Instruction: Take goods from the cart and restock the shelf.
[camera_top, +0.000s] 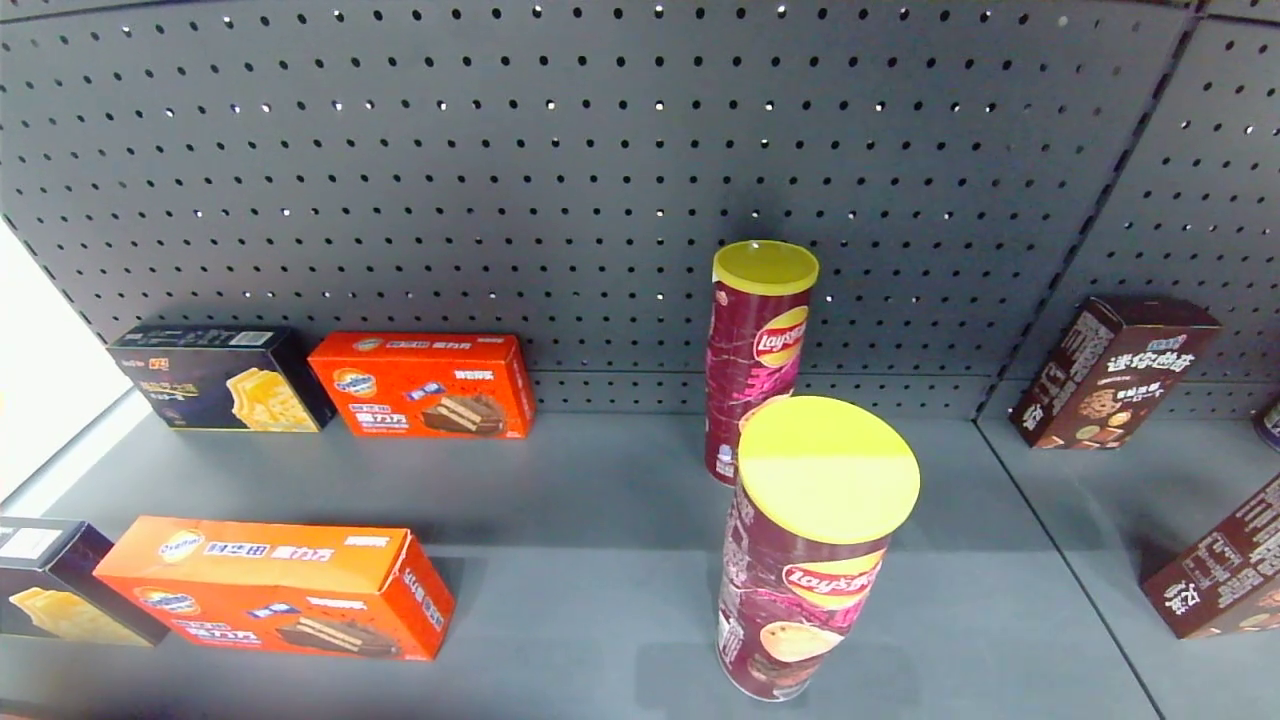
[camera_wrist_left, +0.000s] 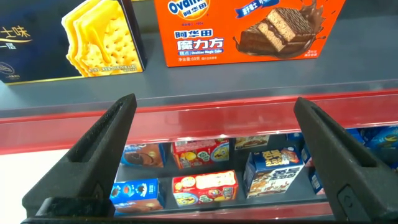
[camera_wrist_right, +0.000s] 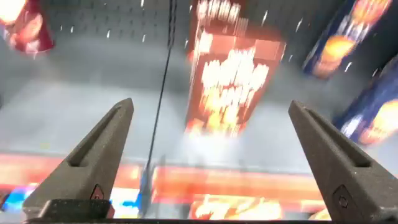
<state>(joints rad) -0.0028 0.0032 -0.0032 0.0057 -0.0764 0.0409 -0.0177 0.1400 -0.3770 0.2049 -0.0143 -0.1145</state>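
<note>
So far: shelf (camera_top: 600, 560) partly stocked, with gaps between groups; I judge more trips to the cart remain.
Left gripper (camera_wrist_left: 214, 102): jaws spread, empty, at the shelf's front lip.
Left: black boxes (camera_top: 220, 378) and orange boxes (camera_top: 425, 385), long axes along the shelf.
Middle: two cans (camera_top: 810, 550) mid-shelf, upright, lids up, long axes vertical, one behind the other.
Right: brown boxes (camera_top: 1115, 370) in the next bay.
Right gripper (camera_wrist_right: 211, 104): jaws spread, empty.
</note>
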